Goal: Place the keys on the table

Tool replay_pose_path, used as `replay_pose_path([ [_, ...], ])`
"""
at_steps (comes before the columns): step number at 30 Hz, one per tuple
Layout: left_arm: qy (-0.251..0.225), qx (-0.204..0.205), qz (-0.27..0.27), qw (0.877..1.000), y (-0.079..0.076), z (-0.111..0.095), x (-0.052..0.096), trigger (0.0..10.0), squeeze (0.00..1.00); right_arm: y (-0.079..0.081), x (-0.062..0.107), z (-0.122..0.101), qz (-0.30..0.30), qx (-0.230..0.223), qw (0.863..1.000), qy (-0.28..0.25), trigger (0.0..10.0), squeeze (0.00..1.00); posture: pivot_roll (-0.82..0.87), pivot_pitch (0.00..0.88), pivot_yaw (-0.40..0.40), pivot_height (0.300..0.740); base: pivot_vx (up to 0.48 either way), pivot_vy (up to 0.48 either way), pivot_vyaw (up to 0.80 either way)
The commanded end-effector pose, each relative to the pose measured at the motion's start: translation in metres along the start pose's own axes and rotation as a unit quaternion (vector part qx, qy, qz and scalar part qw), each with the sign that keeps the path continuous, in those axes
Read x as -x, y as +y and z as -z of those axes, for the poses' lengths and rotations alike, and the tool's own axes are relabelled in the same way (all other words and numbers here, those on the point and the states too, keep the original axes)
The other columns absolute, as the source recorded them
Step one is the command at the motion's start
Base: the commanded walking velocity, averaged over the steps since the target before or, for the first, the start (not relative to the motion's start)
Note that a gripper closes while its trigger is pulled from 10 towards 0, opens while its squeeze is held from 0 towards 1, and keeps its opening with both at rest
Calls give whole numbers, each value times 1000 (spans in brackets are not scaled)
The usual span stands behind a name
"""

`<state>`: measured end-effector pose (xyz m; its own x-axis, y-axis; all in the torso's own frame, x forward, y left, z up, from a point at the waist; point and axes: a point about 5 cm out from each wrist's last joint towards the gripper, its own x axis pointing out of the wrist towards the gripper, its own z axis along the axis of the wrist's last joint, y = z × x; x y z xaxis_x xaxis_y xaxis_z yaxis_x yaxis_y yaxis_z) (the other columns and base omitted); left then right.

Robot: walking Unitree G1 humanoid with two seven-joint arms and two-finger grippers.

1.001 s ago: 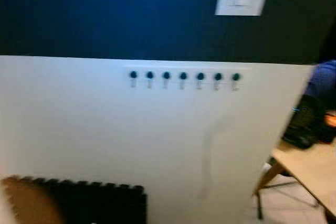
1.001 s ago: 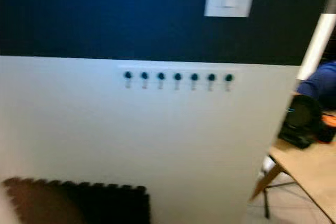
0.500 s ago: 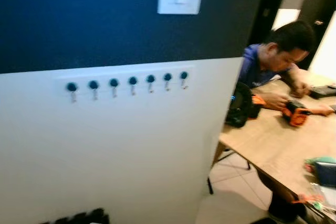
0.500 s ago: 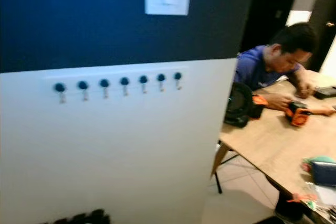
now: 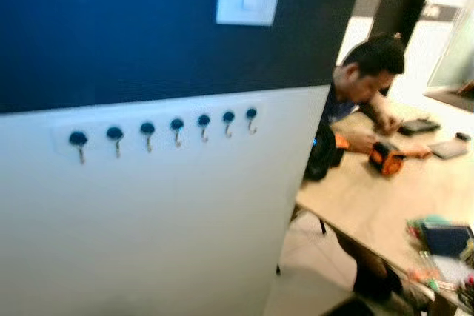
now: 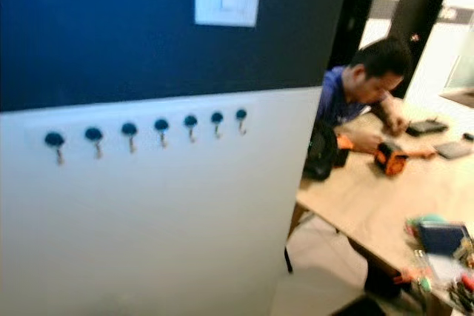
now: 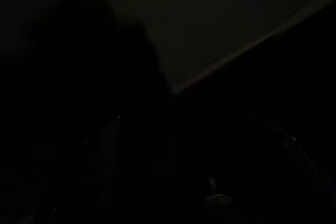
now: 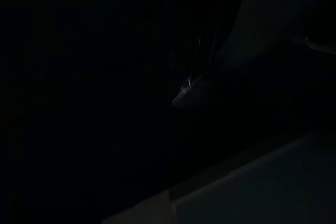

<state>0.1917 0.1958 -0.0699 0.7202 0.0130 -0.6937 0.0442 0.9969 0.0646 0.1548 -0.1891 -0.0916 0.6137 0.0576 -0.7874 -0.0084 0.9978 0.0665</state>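
A light wooden table (image 5: pixel 366 205) stands to my right, past the corner of a wall that is dark blue above and white below. A row of several blue-capped hooks (image 5: pixel 176 125) on that wall hangs bare. Both wrist views are very dark. In the right wrist view a small pale metallic glint (image 8: pixel 186 92) shows, too dim to identify. The left wrist view gives just a faint pale band (image 7: pixel 231 56) across shadow. I cannot make out the keys or either gripper clearly.
A person (image 5: pixel 363 72) sits at the table's far side, hands by an orange tool (image 5: pixel 385 159) and a black object (image 5: pixel 322 155). A blue pouch (image 5: pixel 444 238) and small clutter lie near the table's front edge. Pale tiled floor (image 5: pixel 304 279) runs between wall and table.
The camera has swung to the right: the hooks slid left in the picture, the black mat dropped out of sight, and the table and the seated person came into view.
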Motion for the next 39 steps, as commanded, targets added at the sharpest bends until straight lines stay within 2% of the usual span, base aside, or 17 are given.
replay_pose_path([
  [1,-2,1,4,1000,-1,0,0,10000,0,-5,1,1,7,1,1000,1,10000,0,55,9,0,740,0,0,-781],
  [39,-19,10,13,1000,-4,1,2,10000,0,2,-1,-3,-15,30,999,0,10000,0,55,8,-10,740,0,0,-781],
])
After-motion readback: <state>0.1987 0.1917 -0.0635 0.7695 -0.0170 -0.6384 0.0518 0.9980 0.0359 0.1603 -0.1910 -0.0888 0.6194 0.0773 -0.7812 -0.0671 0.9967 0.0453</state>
